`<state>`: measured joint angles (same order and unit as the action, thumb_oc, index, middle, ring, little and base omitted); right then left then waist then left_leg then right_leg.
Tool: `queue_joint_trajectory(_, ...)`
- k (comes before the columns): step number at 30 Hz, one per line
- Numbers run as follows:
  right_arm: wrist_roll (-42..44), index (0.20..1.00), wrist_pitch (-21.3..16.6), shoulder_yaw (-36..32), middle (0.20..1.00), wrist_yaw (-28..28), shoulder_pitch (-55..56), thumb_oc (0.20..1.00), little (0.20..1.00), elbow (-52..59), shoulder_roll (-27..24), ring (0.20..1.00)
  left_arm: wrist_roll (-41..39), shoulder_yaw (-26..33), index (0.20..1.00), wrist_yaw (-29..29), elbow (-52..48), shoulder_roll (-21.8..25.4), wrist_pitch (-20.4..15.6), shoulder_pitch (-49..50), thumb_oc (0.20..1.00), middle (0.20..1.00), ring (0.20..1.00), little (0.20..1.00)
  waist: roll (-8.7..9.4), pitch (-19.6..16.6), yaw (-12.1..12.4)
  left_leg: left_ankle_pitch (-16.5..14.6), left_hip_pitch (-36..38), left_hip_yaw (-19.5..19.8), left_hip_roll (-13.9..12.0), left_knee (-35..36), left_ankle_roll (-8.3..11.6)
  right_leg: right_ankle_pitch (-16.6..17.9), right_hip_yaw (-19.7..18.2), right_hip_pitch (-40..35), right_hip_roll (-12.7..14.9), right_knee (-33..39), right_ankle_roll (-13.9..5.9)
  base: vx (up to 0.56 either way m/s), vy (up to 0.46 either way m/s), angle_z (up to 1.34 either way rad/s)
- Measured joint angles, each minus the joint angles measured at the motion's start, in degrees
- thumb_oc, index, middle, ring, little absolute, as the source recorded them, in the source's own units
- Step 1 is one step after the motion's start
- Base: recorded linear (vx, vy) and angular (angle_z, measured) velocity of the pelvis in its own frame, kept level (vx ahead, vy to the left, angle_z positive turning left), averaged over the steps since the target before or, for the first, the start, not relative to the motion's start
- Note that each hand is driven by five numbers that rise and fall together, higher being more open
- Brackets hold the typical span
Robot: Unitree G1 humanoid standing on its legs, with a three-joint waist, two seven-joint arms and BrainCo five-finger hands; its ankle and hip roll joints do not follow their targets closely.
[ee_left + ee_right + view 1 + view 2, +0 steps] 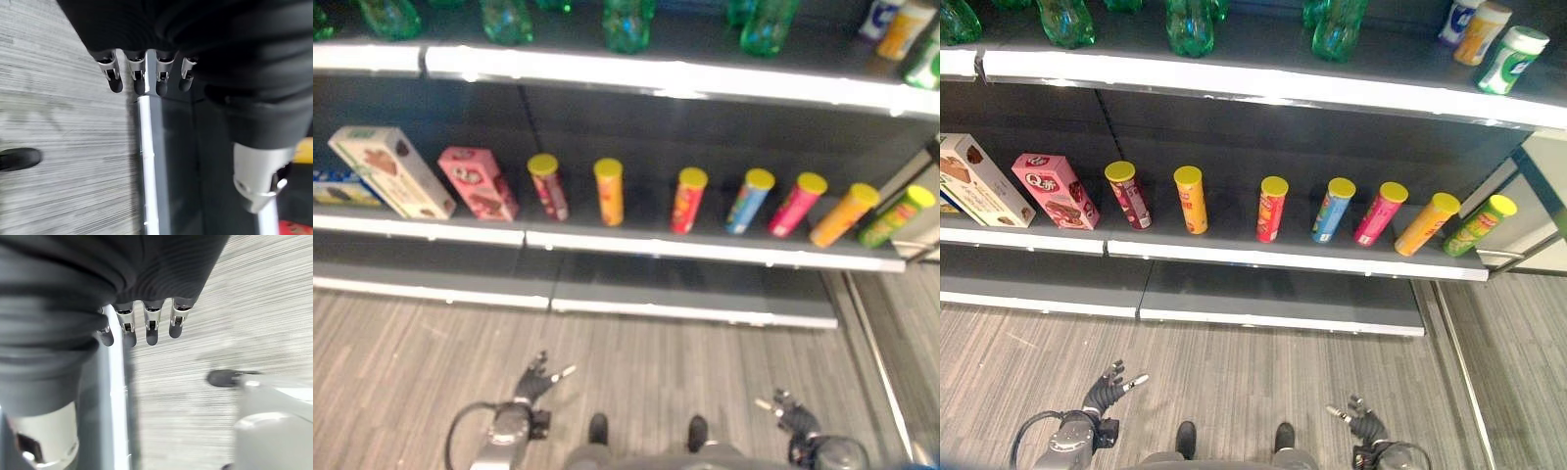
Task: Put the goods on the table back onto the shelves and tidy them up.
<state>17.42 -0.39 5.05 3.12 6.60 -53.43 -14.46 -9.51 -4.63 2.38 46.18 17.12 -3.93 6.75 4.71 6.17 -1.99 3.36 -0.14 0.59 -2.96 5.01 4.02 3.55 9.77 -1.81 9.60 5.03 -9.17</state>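
Note:
Several snack tubes with yellow lids stand in a row on the middle shelf [1293, 257], from a dark red tube [1128, 194] at the left to a green tube [1478, 224] at the right; the right-hand ones lean. A pink box [1054, 190] and a cream box [979, 181] stand left of them. My left hand [1107, 390] hangs low over the floor, open and empty, its fingers [142, 73] straight. My right hand [1361, 423] is low on the other side, also open and empty, with its fingers [146, 323] relaxed.
Green bottles [1190, 24] line the top shelf, with a few white, orange and green bottles [1508, 59] at its right end. The bottom shelf [1273, 294] is a bare dark board. Grey plank floor [1234, 372] lies between me and the shelves.

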Motion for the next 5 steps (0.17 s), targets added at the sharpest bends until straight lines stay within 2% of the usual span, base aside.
queue_joint_trajectory(1,0.0,1.0,0.0,0.0,1.0,0.0,0.0,1.0,1.0,0.0,0.0,1.0,0.0,0.0,1.0,0.0,0.0,0.0,0.0,0.0,1.0,1.0,1.0,1.0,0.0,0.0,0.0,0.0,0.0,0.0,0.0,0.0,0.0,0.0,0.0,0.0,0.0,0.0,0.0,0.0,0.0,0.0)
queue_joint_trajectory(2,-1.8,1.0,-0.1,-1.4,1.0,-2.4,-2.6,1.0,1.0,-4.7,2.0,1.0,0.1,-0.1,1.0,0.3,2.7,-0.7,0.1,-0.5,1.0,1.0,1.0,1.0,-0.54,-0.4,0.0,0.0,0.0,-0.1,0.0,0.0,-0.03,0.1,-0.1,0.0,0.0,0.0,-0.07,0.0,0.0,0.0)
queue_joint_trajectory(5,-3.3,1.0,0.0,-1.3,1.0,-3.5,-2.8,1.0,1.0,-5.0,1.9,1.0,1.2,-0.4,1.0,0.8,3.9,-0.9,0.1,0.0,1.0,1.0,1.0,1.0,-1.65,-1.3,0.7,-0.1,0.1,-0.1,0.0,0.0,-0.15,0.1,-0.1,-0.1,0.0,0.0,-0.07,0.01,0.005,0.0)
